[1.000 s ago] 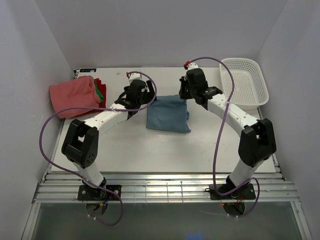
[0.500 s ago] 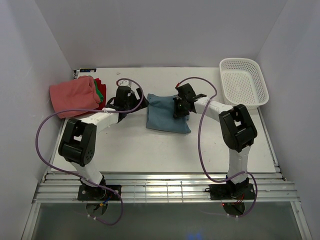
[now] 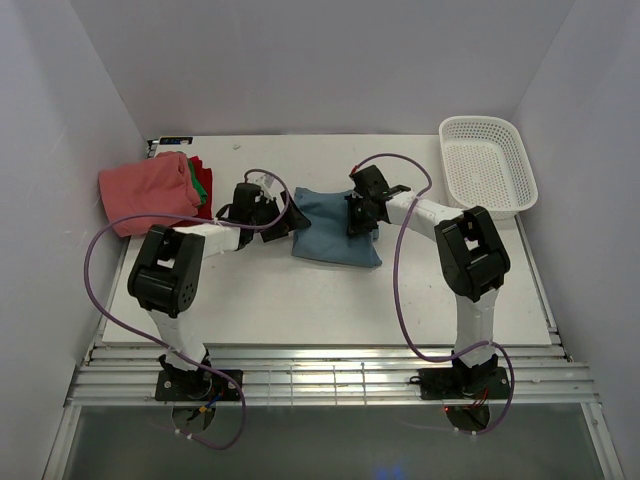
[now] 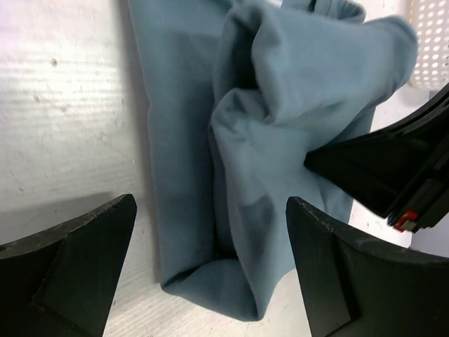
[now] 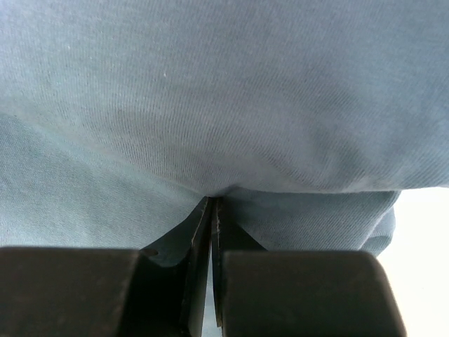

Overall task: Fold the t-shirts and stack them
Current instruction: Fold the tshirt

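**White table (image 3: 300, 290): right pincer (image 5: 212, 210) nipping the teal-blue t-shirt (image 3: 335, 240)**

White tabletop is lying under both arms. The right pincer is pressing its two fingers together on a fold in the teal-blue t-shirt's right part, and in the wrist view cloth is bulging over the closed tips. That arm is sitting almost where it was half a second ago. A full second ago it was reaching out higher, beyond the shirt's far right corner.

The left pincer (image 4: 210, 203) is now nearer the shirt than before, having slid in toward its left edge. Its fingers are standing wide apart and gripping nothing, with the shirt's rumpled edge lying between and below them. Whether they are touching the cloth I cannot tell.

The shirt is lying folded at mid-table. Its far part is bunching into loose ridges where a second ago it was flatter.

Left of the shirt and well apart, the salmon-pink t-shirt (image 3: 150, 190) is lying over the green t-shirt (image 3: 203, 182) and the red t-shirt (image 3: 204, 206), whose edges are showing on the side toward the shirt. Right of the shirt and farther back, the white mesh basket (image 3: 485, 165) is sitting.
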Controlling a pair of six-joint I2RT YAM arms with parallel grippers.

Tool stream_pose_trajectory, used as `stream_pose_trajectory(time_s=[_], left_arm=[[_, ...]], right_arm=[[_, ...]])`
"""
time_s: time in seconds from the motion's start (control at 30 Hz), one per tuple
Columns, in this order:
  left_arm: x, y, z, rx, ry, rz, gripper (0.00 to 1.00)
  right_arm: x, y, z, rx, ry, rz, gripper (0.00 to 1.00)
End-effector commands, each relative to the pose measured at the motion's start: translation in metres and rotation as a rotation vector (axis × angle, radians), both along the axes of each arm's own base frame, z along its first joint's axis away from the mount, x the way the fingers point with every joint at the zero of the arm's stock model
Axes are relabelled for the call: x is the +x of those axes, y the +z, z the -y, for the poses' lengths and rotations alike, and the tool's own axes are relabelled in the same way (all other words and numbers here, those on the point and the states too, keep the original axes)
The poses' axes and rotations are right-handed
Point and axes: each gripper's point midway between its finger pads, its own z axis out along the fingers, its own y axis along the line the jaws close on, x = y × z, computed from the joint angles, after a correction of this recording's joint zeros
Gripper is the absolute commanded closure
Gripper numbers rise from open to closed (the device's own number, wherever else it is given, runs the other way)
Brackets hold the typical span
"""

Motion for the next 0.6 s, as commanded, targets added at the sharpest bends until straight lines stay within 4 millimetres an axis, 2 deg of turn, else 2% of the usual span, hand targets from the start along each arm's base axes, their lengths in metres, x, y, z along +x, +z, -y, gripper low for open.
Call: stream_pose_trajectory(time_s=[0.0, 0.27, 0.57], left_arm=[[-0.008, 0.000, 0.006, -0.046, -0.043, -0.004, 0.02], [0.000, -0.008, 0.005, -0.021, -0.041, 0.021, 0.02], [0.001, -0.026, 0.020, -0.076, -0.073, -0.024, 0.02]], right_arm=[[0.001, 0.002, 0.004, -0.031, 0.000, -0.004, 0.92], [0.000, 0.006, 0.003, -0.027, 0.013, -0.002, 0.92], [-0.008, -0.002, -0.001, -0.026, 0.026, -0.027, 0.92]])
